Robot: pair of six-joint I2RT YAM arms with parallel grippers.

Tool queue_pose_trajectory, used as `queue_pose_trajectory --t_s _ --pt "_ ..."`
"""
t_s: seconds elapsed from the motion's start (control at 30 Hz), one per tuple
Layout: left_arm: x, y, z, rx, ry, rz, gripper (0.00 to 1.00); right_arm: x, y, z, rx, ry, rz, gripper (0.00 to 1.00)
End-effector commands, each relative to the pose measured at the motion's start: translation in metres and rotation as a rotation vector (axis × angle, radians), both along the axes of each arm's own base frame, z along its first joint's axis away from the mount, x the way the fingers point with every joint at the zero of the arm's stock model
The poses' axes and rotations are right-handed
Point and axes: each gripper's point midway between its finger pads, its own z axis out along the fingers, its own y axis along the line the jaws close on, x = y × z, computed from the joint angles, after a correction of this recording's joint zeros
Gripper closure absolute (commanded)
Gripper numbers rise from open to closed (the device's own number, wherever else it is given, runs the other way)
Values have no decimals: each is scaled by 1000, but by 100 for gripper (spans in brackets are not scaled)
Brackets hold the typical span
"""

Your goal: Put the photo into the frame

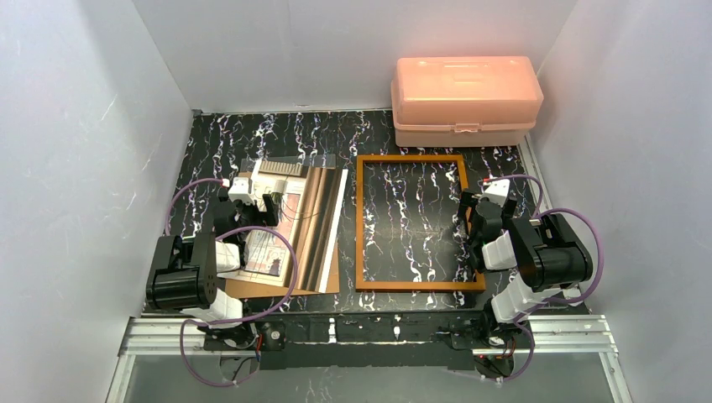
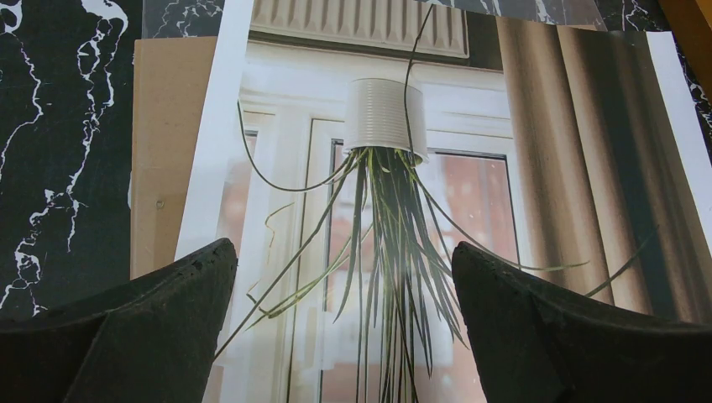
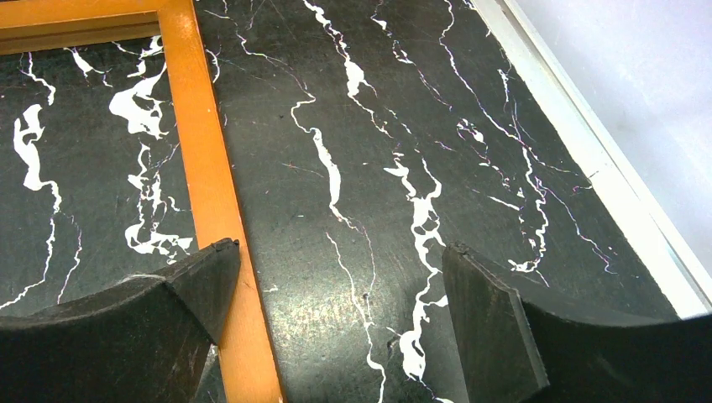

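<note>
Photo lies flat right under the left gripper, whose jaws stand wide and empty; its long side runs away from the arms. It is thin smooth paper on a brown board. The right gripper, also wide, hangs over the right rail of the thin wooden frame.

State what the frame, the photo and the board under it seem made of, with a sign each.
Frame: probably wood, smooth orange-brown finish, thin rails. Photo: thin printed paper, white border. Board: likely cardboard or fibreboard, matte plain brown.
</note>
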Motion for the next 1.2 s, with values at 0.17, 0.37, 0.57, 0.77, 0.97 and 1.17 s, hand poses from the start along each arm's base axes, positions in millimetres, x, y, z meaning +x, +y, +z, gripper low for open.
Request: queue_pose_trajectory --t_s 0.17,0.37,0.57,0.77,0.97,1.17 --pt "7 1 12 19 -44 0 2 8 -1 17 -8 -62 -8 1" --pt "8 2 12 20 -43 3 2 9 -1 17 -8 -60 -7 1" --pt "9 4 18 14 -42 21 2 11 -3 36 -17 -68 -39 1" --pt "27 21 43 -38 129 83 2 15 -9 78 143 -110 -175 1" --pt "57 43 107 -52 223 97 2 52 61 124 705 -271 11 1" --pt "62 67 128 -125 465 128 2 74 173 142 816 -8 472 1"
